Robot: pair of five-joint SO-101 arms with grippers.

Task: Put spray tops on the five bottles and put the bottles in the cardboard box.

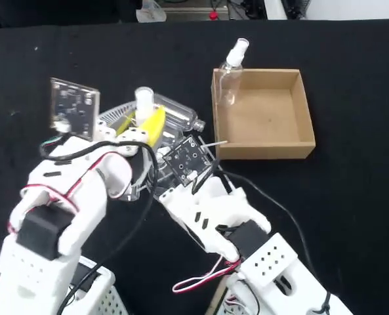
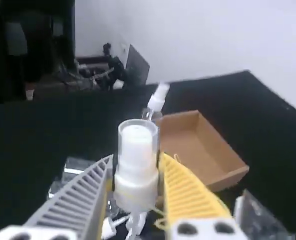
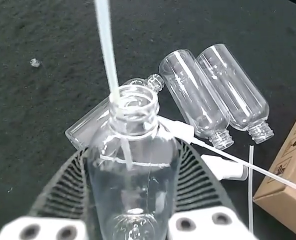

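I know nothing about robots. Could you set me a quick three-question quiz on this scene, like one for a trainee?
1. True or false: the left claw grips a spray top.
2. What does the right claw hold? A) an open bottle B) a cup C) nothing
3. Fill in: the number of capped bottles standing in the cardboard box is ___.

Key: 1 true; 2 A; 3 one.
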